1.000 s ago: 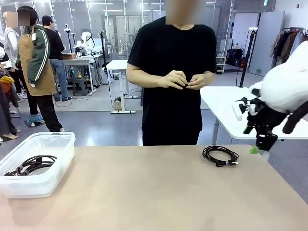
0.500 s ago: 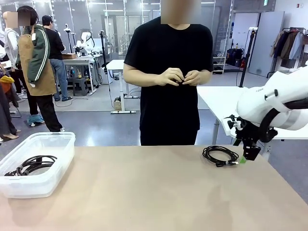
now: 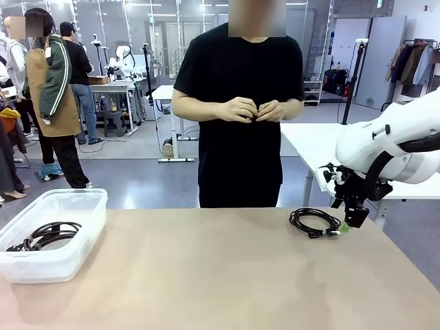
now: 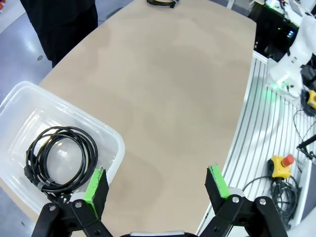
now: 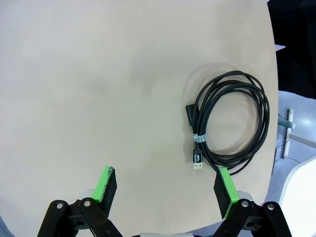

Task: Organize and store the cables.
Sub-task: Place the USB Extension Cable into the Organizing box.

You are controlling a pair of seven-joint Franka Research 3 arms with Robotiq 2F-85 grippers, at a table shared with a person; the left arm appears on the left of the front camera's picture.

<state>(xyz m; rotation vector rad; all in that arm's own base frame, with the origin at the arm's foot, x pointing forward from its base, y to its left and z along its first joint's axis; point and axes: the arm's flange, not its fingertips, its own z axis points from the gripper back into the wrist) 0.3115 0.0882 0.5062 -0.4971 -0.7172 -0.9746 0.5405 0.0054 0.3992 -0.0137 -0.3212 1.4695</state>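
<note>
Beige table (image 3: 206, 275): coiled cable (image 5: 232, 123) lies flat at upper right of wrist pic, just past right gripper (image 5: 165, 173), jaws spread wide, nothing betw. them. Left gripper (image 4: 157, 173) also spread; 2nd cable (image 4: 59, 158) in clear bin (image 4: 15, 108), lower left.

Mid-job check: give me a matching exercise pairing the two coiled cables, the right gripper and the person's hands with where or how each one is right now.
Things:
1. coiled USB cable
2. second coiled cable
3. right gripper
4. person's hands

Places or states:
A. held together, clear of the table
B. lying in the clear plastic bin
C. open, low beside a coil
D. lying on the bare table, far right

Pairs: 1-D, 2-B, 3-C, 4-A
</note>
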